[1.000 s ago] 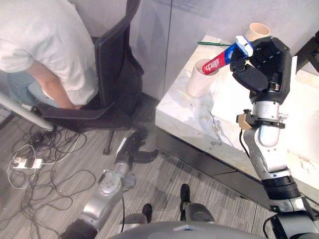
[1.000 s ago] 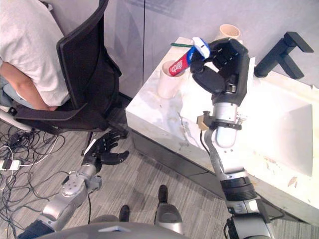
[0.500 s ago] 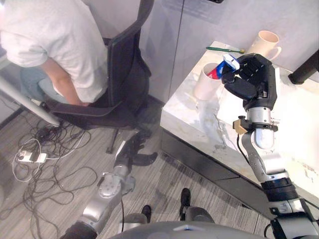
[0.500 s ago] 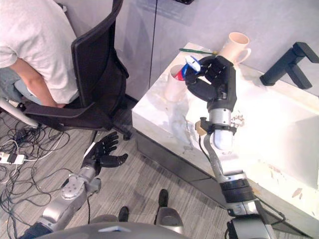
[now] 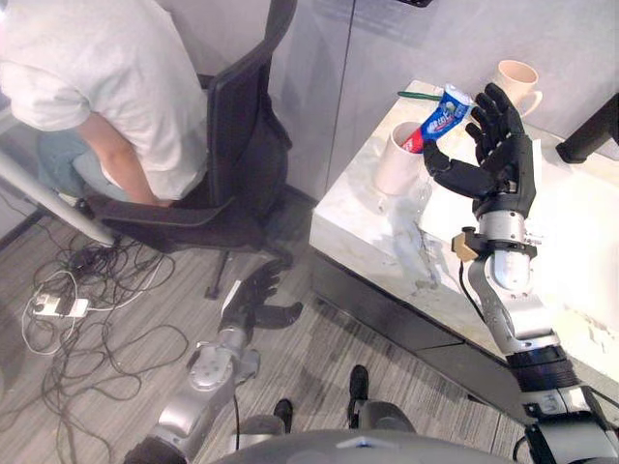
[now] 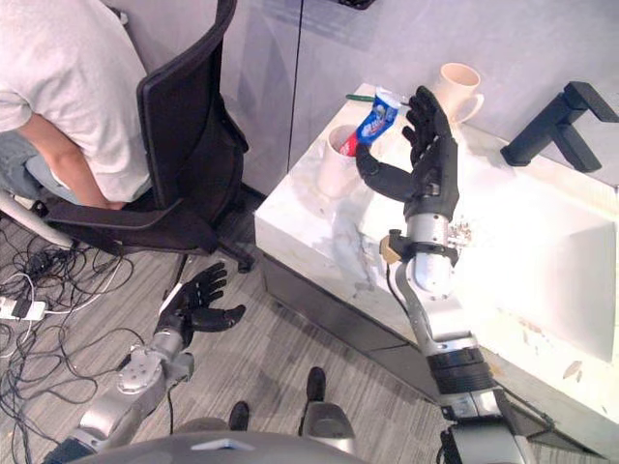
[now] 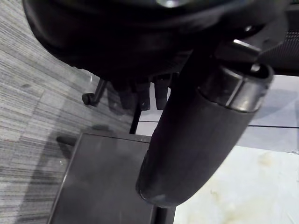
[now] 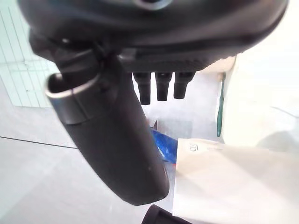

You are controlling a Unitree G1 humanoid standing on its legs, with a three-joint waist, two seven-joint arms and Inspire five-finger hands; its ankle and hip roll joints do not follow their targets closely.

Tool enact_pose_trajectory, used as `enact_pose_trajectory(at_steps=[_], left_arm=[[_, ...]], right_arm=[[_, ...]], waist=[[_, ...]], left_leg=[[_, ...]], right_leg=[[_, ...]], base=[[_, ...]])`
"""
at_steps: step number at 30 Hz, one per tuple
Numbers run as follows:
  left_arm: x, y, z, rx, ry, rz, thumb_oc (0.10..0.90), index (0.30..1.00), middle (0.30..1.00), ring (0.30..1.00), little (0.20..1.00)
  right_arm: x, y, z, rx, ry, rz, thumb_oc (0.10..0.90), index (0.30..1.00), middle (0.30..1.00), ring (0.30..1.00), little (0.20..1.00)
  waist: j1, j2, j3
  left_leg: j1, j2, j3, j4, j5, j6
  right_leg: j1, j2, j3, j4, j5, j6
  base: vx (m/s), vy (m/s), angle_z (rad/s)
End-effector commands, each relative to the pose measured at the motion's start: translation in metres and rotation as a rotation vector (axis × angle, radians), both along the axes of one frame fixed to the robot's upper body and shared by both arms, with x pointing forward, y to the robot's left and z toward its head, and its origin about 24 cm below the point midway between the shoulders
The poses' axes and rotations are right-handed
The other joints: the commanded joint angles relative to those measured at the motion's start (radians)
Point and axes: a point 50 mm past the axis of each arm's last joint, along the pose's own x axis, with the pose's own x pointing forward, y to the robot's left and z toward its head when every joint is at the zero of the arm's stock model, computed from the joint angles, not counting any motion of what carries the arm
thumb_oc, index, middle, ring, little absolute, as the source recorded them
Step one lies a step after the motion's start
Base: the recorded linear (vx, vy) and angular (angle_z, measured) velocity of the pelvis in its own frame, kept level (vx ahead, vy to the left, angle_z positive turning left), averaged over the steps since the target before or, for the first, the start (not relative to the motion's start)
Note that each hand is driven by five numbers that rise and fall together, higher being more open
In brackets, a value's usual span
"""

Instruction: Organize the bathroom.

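Landmark: we place everything relative to the white cup [image 5: 396, 159] standing near the corner of the marble counter [image 5: 368, 222].

Toothpaste tube [image 5: 437, 117]: it stands tilted in the white cup, lower end inside the rim, flat upper end leaning out over the counter toward the sink side. We read its long axis as slanting up and away from the cup's mouth.

Right hand [image 6: 428, 164]: raised just beside the cup on its sink side, fingers straight and spread, thumb stretched toward the cup; we see nothing clamped in it. The tube's upper end lies just beside the fingertips, on their cup side; whether it touches them we cannot tell.

Left hand [image 6: 198, 303]: low over the floor, well apart from the cup, fingers loosely spread and holding nothing.

Nearer hand: the right, by far.

Toothbrush [image 5: 422, 95]: green, lying flat on the counter behind the cup, between it and the beige mug [image 6: 457, 87].

Judgement: we take the tube to be placed; the toothbrush would be the likely next item, lying past the tube from the right hand.

Bystander: a person [image 5: 87, 87] sits in the office chair [image 5: 232, 135], well apart from the cup.
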Motion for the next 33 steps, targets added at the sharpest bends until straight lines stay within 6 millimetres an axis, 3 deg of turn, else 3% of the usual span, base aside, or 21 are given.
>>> enact_pose_trajectory(at_steps=[1, 7, 13, 17, 26, 29, 33], left_arm=[[0.022, 0.006, 0.027, 0.040, -0.193, 0.029, 0.800, 0.900, 0.900, 0.900, 0.900], [0.021, 0.020, 0.018, 0.091, -0.161, 0.142, 0.800, 0.900, 0.900, 0.900, 0.900], [0.019, 0.041, 0.009, 0.125, -0.143, 0.268, 0.800, 0.900, 0.900, 0.900, 0.900], [0.017, 0.054, 0.005, 0.132, -0.141, 0.375, 0.800, 0.900, 0.900, 0.900, 0.900], [0.006, 0.096, -0.017, 0.158, -0.054, 0.627, 0.800, 0.900, 0.900, 0.900, 0.900], [-0.003, 0.121, -0.023, 0.163, -0.009, 0.773, 0.800, 0.900, 0.900, 0.900, 0.900], [-0.008, 0.134, -0.030, 0.151, 0.037, 0.847, 0.800, 0.900, 0.900, 0.900, 0.900]], right_arm=[[-0.003, -0.010, 0.043, -0.027, -0.205, -0.025, 0.800, 0.900, 0.900, 0.900, 0.900], [-0.011, -0.014, 0.046, 0.016, -0.238, -0.032, 0.800, 0.900, 0.900, 0.900, 0.900], [-0.034, -0.024, 0.060, 0.097, -0.344, -0.069, 0.800, 0.900, 0.900, 0.900, 0.900], [-0.054, -0.040, 0.061, 0.152, -0.414, -0.182, 0.800, 0.900, 0.900, 0.900, 0.900], [-0.103, -0.107, 0.043, 0.210, -0.481, -0.676, 0.800, 0.900, 0.900, 0.900, 0.900], [-0.117, -0.135, 0.028, 0.260, -0.460, -0.869, 0.800, 0.900, 0.900, 0.900, 0.900], [-0.135, -0.161, 0.011, 0.294, -0.419, -1.066, 0.800, 0.900, 0.900, 0.900, 0.900]], waist=[[0.003, -0.022, -0.075], [-0.007, -0.023, -0.072], [-0.037, -0.029, -0.063], [-0.066, -0.027, -0.050], [-0.154, -0.032, -0.027], [-0.152, -0.040, -0.022], [-0.158, -0.033, -0.024]], left_leg=[[-0.016, -0.060, 0.096, 0.148, -0.160, 0.027], [-0.018, -0.065, 0.097, 0.146, -0.160, 0.034], [-0.026, -0.080, 0.102, 0.144, -0.150, 0.041], [-0.023, -0.087, 0.107, 0.142, -0.154, 0.050], [-0.001, -0.082, 0.156, 0.095, -0.146, 0.056], [0.009, -0.071, 0.235, 0.070, -0.131, 0.047], [0.017, -0.052, 0.280, 0.042, -0.116, 0.046]], right_leg=[[-0.046, 0.072, -0.012, 0.061, -0.082, 0.034], [-0.059, 0.068, 0.003, 0.070, -0.076, 0.039], [-0.104, 0.056, 0.038, 0.095, -0.054, 0.052], [-0.139, 0.048, 0.069, 0.111, -0.031, 0.069], [-0.188, 0.022, 0.095, 0.100, 0.041, 0.108], [-0.181, -0.019, -0.021, 0.130, 0.052, 0.119], [-0.161, -0.029, -0.045, 0.166, 0.013, 0.118]], base=[[-0.05, 0.050, -0.05], [-0.07, 0.060, -0.02], [-0.13, 0.099, -0.15], [-0.12, 0.122, -0.21], [-0.11, 0.115, -0.30], [-0.14, 0.039, -0.58], [-0.13, 0.010, -0.90]])
